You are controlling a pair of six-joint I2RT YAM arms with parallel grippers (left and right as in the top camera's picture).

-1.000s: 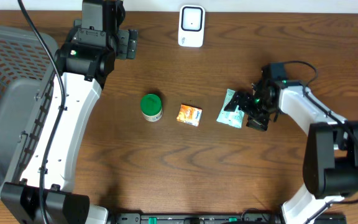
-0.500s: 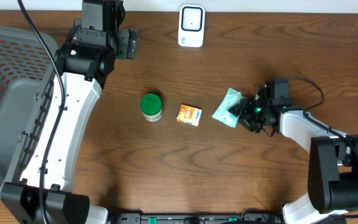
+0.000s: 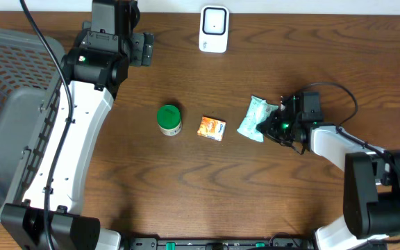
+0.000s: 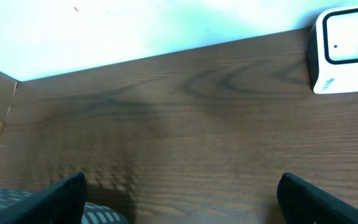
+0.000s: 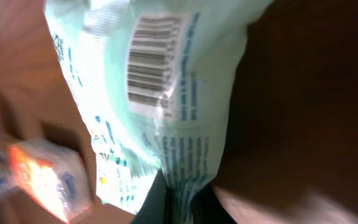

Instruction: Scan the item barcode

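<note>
Currently R gripper (image 3: 269,125) is clamped on 1 edge of the mint-green pouch (image 3: 252,118), mid-table right of the orange box (image 3: 212,128); pouch looks light, soft, prob. slippery film, so grip the seam, keeping barcode (image 5: 151,62) clear; L gripper (image 3: 143,48) jaws apart.

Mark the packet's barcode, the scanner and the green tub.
barcode (image 5: 153,62), right wrist view, middle of the bars.
scanner (image 3: 214,29), overhead view, centre of its white face.
green tub (image 3: 169,116), overhead view, its lid.

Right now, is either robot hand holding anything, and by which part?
The right hand pinches the pale green packet by the edge of one end. The left hand is open and empty.
</note>
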